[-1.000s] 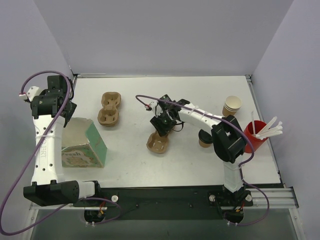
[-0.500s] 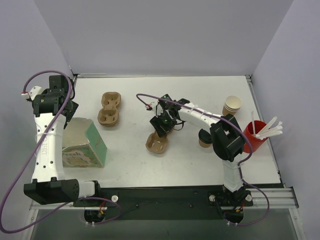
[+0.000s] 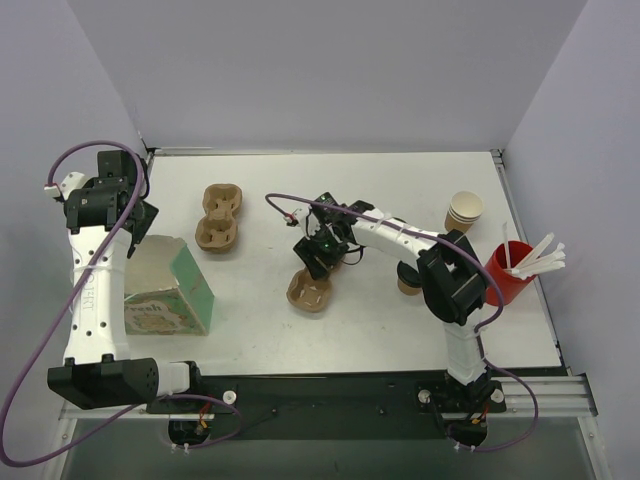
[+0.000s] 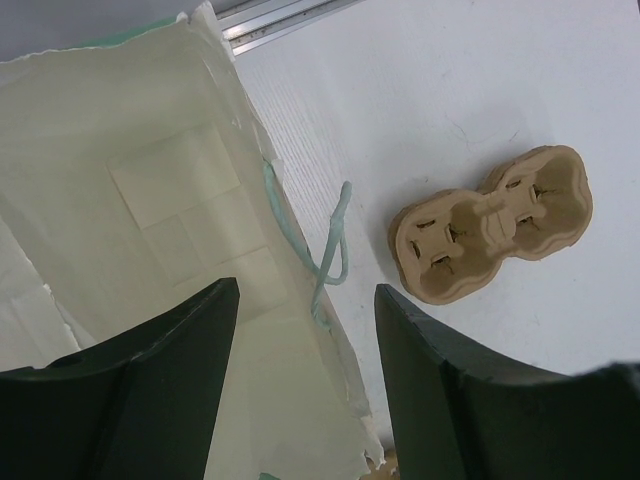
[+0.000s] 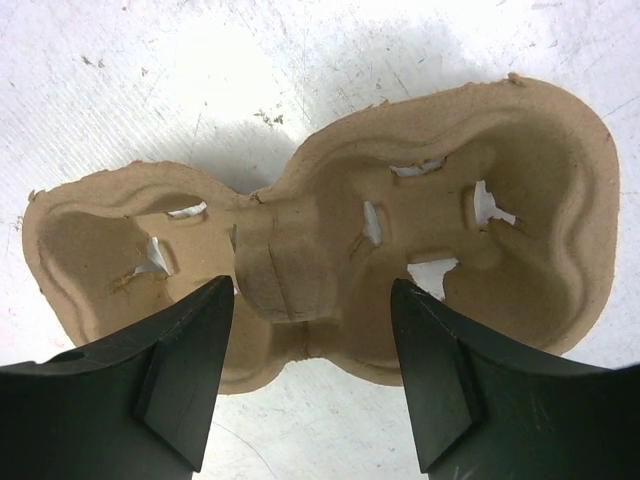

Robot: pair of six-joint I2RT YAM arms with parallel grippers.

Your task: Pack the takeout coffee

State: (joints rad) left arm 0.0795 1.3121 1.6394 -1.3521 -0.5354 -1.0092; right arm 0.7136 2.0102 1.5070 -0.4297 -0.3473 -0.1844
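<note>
White table [image 3: 260, 330]: takeout coffee [image 3: 407, 276] well right of right claw [image 3: 318, 256], wide over pulp carrier [image 3: 308, 291]; left claw [image 4: 305, 300] wide.

Worktop [image 3: 300, 180] white, faintly flecked; centre carrier [image 5: 330, 270] and far carrier [image 3: 220, 216] both tan pulp; takeout coffee [image 3: 408, 277] kraft brown, lid black; paper bag [image 3: 190, 285] green outside, cream inside; cup [image 3: 505, 278] red, stirrers [image 3: 535, 255] white; stacked cups [image 3: 464, 210] tan; cable [image 3: 290, 196] purple.

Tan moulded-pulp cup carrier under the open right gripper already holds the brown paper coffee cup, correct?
No. The right wrist view shows the tan moulded-pulp cup carrier empty under the open right gripper; the black-lidded brown paper coffee cup stands apart.
</note>
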